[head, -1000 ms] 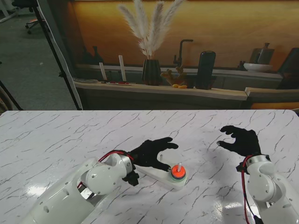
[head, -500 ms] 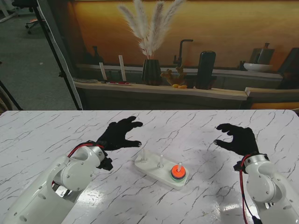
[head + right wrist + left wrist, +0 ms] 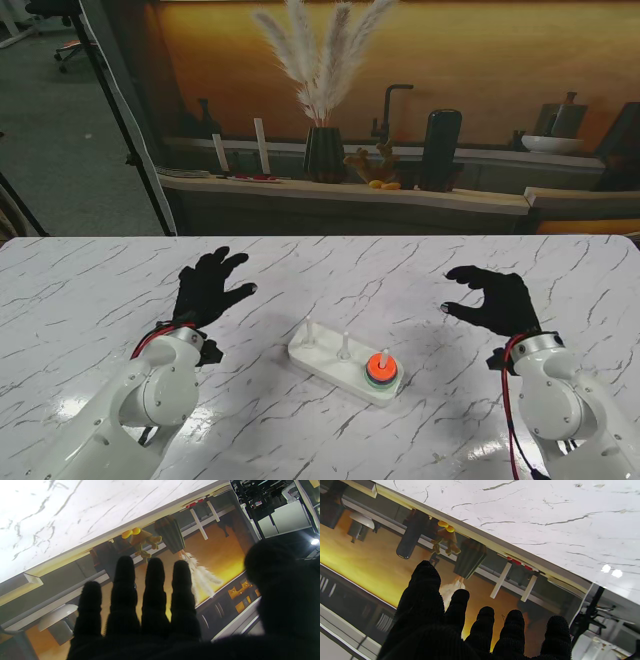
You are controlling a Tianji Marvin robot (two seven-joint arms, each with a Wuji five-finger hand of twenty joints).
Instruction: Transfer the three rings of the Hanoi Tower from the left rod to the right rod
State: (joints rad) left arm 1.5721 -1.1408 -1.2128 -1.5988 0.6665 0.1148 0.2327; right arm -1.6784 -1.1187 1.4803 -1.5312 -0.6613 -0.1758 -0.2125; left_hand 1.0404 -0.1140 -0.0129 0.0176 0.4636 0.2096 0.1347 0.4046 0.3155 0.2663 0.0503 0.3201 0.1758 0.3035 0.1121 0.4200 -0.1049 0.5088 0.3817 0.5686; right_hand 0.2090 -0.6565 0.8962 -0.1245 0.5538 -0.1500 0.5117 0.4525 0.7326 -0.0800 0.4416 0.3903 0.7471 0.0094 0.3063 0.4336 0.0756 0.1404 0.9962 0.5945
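stand view: three rods are counted on one white base [image 3: 330, 357]; three stacked rings [image 3: 380, 372] are seated on the right rod [image 3: 384, 357], the other two rods bare. the left hand [image 3: 205, 287] is spread wide, holding nothing, left of the base with open marble between. the right hand [image 3: 492, 299] is loosely curled, empty, well apart on the rings' right.

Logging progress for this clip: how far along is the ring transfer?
Done: the rings sit stacked on the right rod; the left rod and middle rod stand bare. In hand: nothing; the left hand and right hand are open, apart from the base. Nothing looks left.
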